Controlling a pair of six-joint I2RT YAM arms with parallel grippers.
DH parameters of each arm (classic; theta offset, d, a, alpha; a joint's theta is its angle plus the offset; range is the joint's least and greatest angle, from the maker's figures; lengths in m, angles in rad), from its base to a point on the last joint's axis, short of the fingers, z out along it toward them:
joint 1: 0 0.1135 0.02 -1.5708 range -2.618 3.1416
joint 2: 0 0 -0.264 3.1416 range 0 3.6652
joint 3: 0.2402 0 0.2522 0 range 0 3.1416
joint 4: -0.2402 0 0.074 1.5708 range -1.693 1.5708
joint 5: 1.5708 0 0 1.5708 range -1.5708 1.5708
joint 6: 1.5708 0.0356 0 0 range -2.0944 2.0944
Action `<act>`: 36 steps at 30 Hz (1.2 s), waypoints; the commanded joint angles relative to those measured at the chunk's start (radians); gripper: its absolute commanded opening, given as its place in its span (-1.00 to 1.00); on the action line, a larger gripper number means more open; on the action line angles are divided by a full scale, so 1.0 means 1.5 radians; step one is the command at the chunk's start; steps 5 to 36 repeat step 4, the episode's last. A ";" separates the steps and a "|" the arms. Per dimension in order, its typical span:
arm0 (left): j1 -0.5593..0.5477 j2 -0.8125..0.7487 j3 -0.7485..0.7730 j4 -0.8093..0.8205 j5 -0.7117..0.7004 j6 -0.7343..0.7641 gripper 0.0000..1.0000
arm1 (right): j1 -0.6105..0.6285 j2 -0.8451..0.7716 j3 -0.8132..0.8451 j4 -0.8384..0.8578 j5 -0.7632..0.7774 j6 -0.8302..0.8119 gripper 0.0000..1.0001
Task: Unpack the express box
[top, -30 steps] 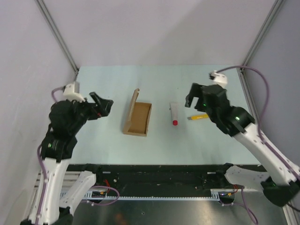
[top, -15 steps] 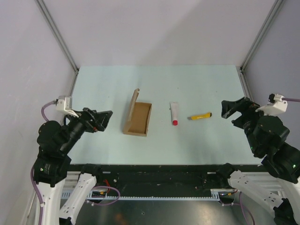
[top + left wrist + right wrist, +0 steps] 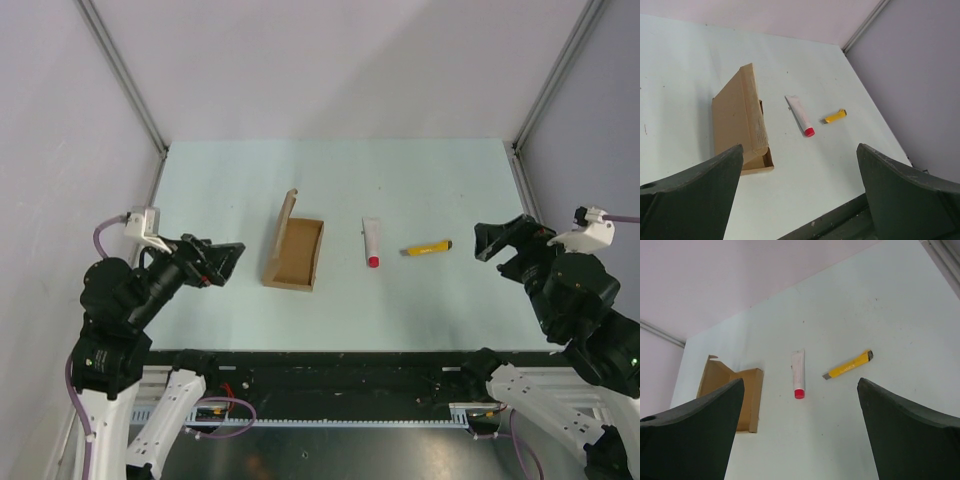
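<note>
The express box (image 3: 296,253) lies open on the pale table (image 3: 430,175), left of the middle, its hinged lid flap standing up along its left long edge and its brown inside facing upward. Just to its right, apart from it, lies a white tube (image 3: 371,242) with its red cap toward the near edge, and farther right a yellow utility knife (image 3: 426,248) lies slanted. The left gripper (image 3: 224,262) hangs above the table's left edge, well apart from the box, its fingers (image 3: 690,195) spread wide and holding nothing. The right gripper (image 3: 497,240) hangs by the right edge beyond the knife, likewise spread and bare.
</note>
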 commanded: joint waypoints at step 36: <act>0.006 -0.016 0.025 0.002 -0.002 0.011 0.99 | 0.001 -0.007 0.029 -0.011 -0.023 0.028 0.99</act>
